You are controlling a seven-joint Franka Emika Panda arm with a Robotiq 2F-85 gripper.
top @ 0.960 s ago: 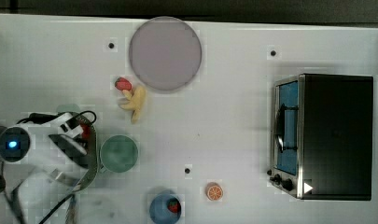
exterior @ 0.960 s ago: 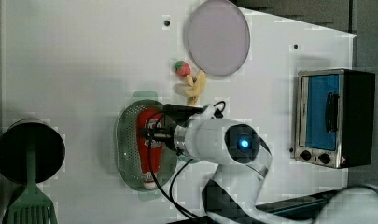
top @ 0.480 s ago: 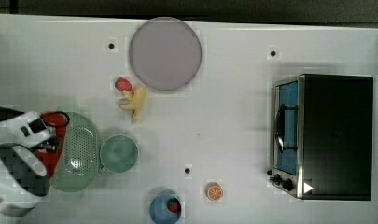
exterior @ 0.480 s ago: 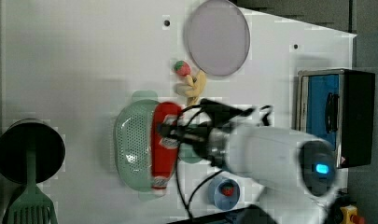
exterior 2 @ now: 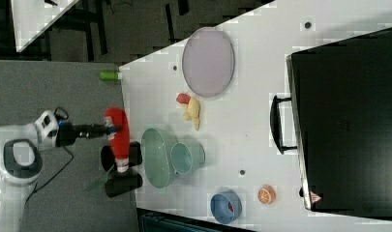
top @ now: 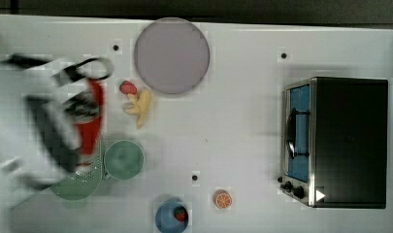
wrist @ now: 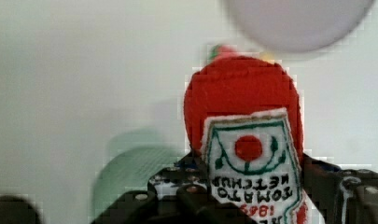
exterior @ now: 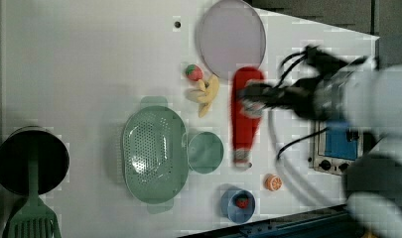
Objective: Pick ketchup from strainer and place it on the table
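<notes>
Gripper (exterior 2: 105, 129) clamped across the ketchup (exterior 2: 118, 140) about its middle, the bottle carried clear of the strainer (exterior: 155, 153), whose perforated bowl lies bare in the left view; in the right view the bottle is seen hanging well above the table (top: 233, 126), its white cap pointing down toward six o'clock and its red base up at twelve; in the wrist view the ketchup (wrist: 245, 140) is pinched between dark fingers at the label, with the lilac plate (wrist: 294, 23) and a strawberry beyond it; the lift is judged done and the carry is under way, so the placing remains to be settled; a bare patch of white top should be chosen, away from the strawberry (top: 128, 88) and banana (top: 140, 107) that lie at about seven o'clock of the plate (top: 171, 56), and away from the green cup (top: 124, 159) touching the strainer's side; the bottle is soft and long, so it should be lowered until it rests flat along its length before the fingers are parted; a release from height would let it bounce or roll toward the fruit.
</notes>
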